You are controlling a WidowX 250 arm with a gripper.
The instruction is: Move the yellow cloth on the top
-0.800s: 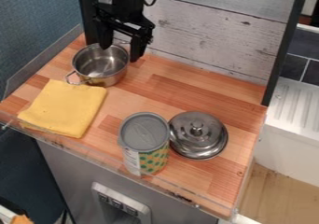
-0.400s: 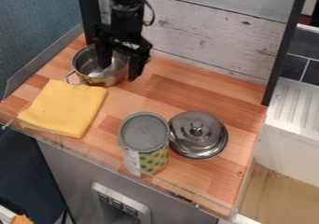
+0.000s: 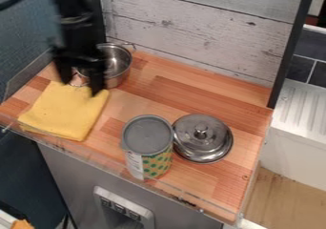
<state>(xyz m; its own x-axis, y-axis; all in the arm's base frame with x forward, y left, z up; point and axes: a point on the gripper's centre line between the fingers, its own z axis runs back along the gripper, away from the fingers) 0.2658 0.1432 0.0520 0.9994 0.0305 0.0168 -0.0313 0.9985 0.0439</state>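
My gripper [image 3: 81, 86] hangs at the upper left, its fingers apart with nothing held between them. Its tips overlap the back edge of the yellow cloth [image 3: 65, 111] in the view; whether they touch it I cannot tell. The cloth lies folded flat at the left of the wooden counter. Behind the gripper stands the steel pot [image 3: 118, 67], its left part hidden by the gripper.
A can [image 3: 147, 147] with a grey lid stands near the counter's front edge. Just right of it lies a steel lid [image 3: 202, 138]. A clear low rail runs along the front, and a plank wall [image 3: 210, 37] rises behind.
From over the pot, my gripper has moved left and toward the front, to the back edge of the cloth. The cloth, pot, can and lid have stayed put.
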